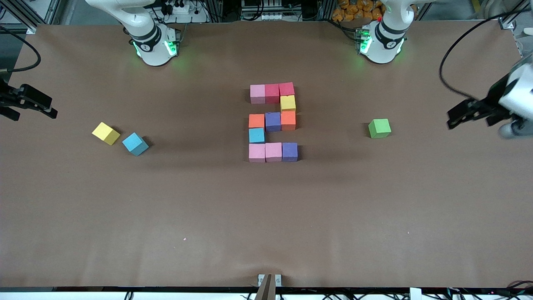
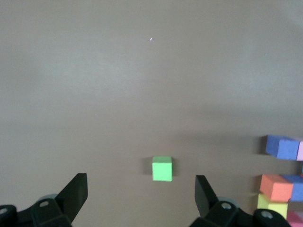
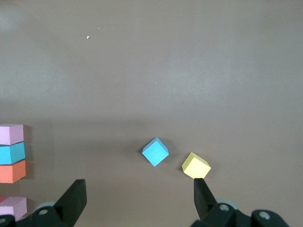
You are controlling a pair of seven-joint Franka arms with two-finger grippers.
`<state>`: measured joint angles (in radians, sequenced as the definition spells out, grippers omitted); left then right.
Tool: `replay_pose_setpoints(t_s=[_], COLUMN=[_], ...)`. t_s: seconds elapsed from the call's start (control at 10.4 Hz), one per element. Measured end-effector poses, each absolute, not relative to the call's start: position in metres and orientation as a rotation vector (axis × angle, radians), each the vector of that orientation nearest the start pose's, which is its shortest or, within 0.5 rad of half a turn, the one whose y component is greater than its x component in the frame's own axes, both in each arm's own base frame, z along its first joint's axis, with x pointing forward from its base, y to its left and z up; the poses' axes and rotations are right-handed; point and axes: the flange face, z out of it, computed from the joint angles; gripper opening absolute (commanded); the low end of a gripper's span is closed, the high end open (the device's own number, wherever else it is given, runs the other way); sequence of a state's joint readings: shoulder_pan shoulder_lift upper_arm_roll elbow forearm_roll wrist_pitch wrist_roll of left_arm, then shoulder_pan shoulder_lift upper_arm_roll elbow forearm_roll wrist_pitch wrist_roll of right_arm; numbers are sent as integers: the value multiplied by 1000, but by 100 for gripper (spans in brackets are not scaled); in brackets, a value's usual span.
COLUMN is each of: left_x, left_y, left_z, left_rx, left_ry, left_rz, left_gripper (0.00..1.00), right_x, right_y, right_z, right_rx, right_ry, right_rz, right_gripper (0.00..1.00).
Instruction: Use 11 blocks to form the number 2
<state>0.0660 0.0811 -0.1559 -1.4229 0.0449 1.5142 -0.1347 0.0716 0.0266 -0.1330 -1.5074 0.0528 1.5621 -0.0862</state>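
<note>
Brown table (image 1: 266,216) holds the number 2 (image 1: 273,121) at frame center, pink, red, yellow, orange, purple, light blue cubes packed snug. Green cube (image 1: 379,128) sits alone mid-right. Left gripper (image 1: 454,118) at right edge and right gripper (image 1: 46,109) at left edge both hang spread wide, empty.

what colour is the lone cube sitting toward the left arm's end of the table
Green. The lone cube shows best in the front view, apart from the number 2.
</note>
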Motion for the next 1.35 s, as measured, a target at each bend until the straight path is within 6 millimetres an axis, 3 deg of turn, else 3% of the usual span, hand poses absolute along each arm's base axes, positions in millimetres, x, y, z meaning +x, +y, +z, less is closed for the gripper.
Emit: replay_pose_setpoints(t_s=[0.29, 0.67, 0.96, 1.35], left_x=[548, 524, 523, 533], left_y=[-33, -37, -49, -54], left_z=[670, 673, 672, 661], left_rx=[-3112, -3103, -3104, -3107], left_ry=[-78, -69, 1, 19], left_rz=[-15, -1, -5, -15], left_gripper=[100, 100, 100, 100], right_x=[561, 552, 540, 538], right_y=[-29, -34, -37, -37], right_z=[636, 641, 644, 642], right_rx=[-3095, -3129, -3132, -3133], right_ry=[-38, -35, -33, -33], right_rz=[-38, -43, -43, -35], right_gripper=[100, 100, 100, 100])
